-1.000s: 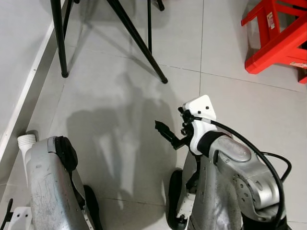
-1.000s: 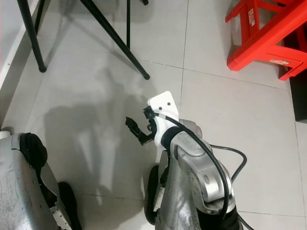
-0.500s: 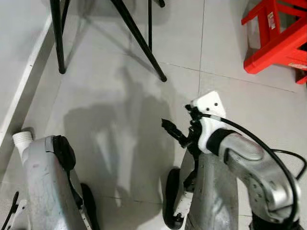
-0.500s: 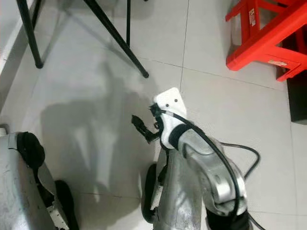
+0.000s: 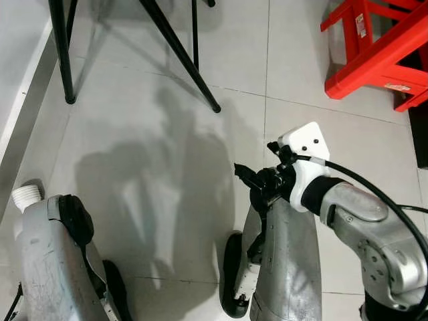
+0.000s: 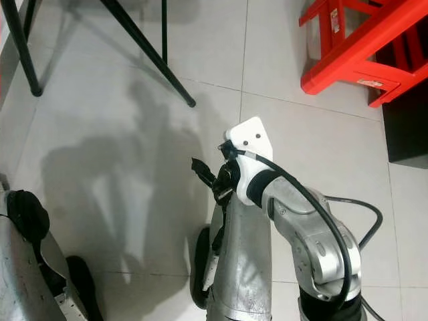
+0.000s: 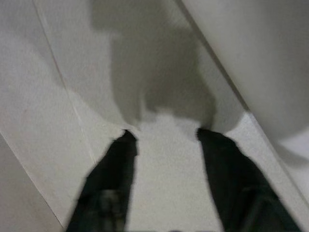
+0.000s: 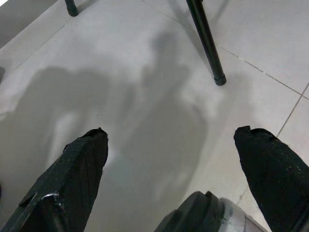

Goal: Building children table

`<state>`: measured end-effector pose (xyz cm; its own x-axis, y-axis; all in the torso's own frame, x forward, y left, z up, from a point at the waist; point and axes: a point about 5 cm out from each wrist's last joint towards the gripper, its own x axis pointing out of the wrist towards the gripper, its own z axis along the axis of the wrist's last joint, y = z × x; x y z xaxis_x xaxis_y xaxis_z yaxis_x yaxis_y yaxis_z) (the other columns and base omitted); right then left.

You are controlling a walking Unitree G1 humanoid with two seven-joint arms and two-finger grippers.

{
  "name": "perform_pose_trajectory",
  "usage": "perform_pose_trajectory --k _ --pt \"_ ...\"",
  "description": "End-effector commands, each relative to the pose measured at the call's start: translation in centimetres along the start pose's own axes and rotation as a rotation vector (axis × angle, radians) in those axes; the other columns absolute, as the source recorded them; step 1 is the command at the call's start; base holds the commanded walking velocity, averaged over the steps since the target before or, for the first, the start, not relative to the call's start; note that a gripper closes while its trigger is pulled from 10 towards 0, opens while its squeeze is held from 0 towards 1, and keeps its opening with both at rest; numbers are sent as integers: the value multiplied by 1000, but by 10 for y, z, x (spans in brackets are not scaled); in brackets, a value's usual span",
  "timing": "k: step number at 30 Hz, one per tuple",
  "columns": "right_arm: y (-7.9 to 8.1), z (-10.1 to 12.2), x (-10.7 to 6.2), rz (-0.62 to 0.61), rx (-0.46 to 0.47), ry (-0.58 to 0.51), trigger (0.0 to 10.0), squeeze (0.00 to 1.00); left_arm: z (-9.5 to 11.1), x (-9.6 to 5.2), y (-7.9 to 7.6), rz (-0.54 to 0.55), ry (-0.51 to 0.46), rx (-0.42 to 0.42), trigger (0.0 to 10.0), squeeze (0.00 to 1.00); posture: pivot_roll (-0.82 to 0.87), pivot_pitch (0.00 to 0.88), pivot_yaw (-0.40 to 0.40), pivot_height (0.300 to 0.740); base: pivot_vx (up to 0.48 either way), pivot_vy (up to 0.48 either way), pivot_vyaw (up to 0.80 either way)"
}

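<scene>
Raised and swung slightly rightward since a second ago, the right gripper (image 5: pixel 242 172) hovers over bare tile, fingers spread wide and empty, red stool (image 5: pixel 374 50) far ahead-right, black furniture legs ahead-left, left gripper (image 7: pixel 166 140) also apart.

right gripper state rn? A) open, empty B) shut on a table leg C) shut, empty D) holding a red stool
A: in the right wrist view the right gripper has its fingers spread wide, with bare floor between them.
</scene>
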<state>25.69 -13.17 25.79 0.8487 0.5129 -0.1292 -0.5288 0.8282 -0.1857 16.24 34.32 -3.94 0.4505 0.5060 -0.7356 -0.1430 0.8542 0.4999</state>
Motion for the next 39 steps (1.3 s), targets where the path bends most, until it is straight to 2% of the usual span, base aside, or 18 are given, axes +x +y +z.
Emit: perform_pose_trajectory --k 1,3,4,5,7,8,9,10,12,13,14,18,28,29,30,31,39 --pt "1 -7 -3 6 10 36 10000 0 -27 -3 -11 -25 81 31 471 0 -432 585 -266 300 0 0 0" --pt "1 -7 -3 7 9 36 10000 0 -27 -3 -11 -27 80 33 471 0 -432 585 -266 300 0 0 0" --pt "1 -6 -4 9 8 35 9922 0 -27 -3 -11 -23 75 42 0 0 -435 586 -267 300 0 0 0" --pt "1 -6 -3 9 7 35 6353 0 -26 -3 -12 -19 67 56 0 0 -442 591 -267 300 0 0 0" --pt "1 -6 -3 9 6 35 6157 0 -25 -3 -12 -10 59 69 0 0 -442 591 -267 300 0 0 0" --pt "0 -5 -3 8 4 34 5373 0 -25 -3 -12 -7 55 74 0 0 -442 591 -267 300 0 0 0" --pt "0 -5 -3 8 4 34 5373 0 -25 -3 -12 -7 55 74 0 0 -442 591 -267 300 0 0 0" --pt "0 -4 -2 5 5 33 8275 0 -25 -4 -10 -4 47 74 0 0 -432 592 -256 300 0 0 0" --pt "0 -4 -2 4 5 32 8275 0 -25 -4 -9 -4 46 73 0 0 -432 592 -256 300 0 0 0" --pt "0 -4 -1 3 6 32 9608 0 -24 -3 -6 1 40 76 0 0 -426 591 -250 300 0 0 0" --pt "0 -4 0 2 8 32 10000 0 -23 -3 -3 7 35 79 0 0 -424 592 -248 300 0 0 0" --pt "2 -4 1 1 12 33 10000 0 -20 -3 2 9 18 89 0 0 -420 595 -243 300 0 0 0" --pt "3 -5 3 1 16 33 10000 0 -19 -2 5 16 29 87 0 0 -405 594 -232 300 0 0 0" --pt "3 -5 4 2 18 32 10000 0 -19 -2 4 4 41 80 10000 0 -403 593 -230 300 0 0 0" --pt "3 -5 4 2 18 32 10000 0 -19 -2 4 4 41 80 10000 0 -403 593 -230 300 0 0 0" --pt "3 -5 5 2 21 31 10000 0 -20 -2 4 -5 43 95 10000 1000 -394 598 -226 300 0 0 0" --pt "3 -5 7 -3 28 32 10000 0 -26 -3 4 -43 61 94 10000 1000 -388 605 -221 300 0 0 0"
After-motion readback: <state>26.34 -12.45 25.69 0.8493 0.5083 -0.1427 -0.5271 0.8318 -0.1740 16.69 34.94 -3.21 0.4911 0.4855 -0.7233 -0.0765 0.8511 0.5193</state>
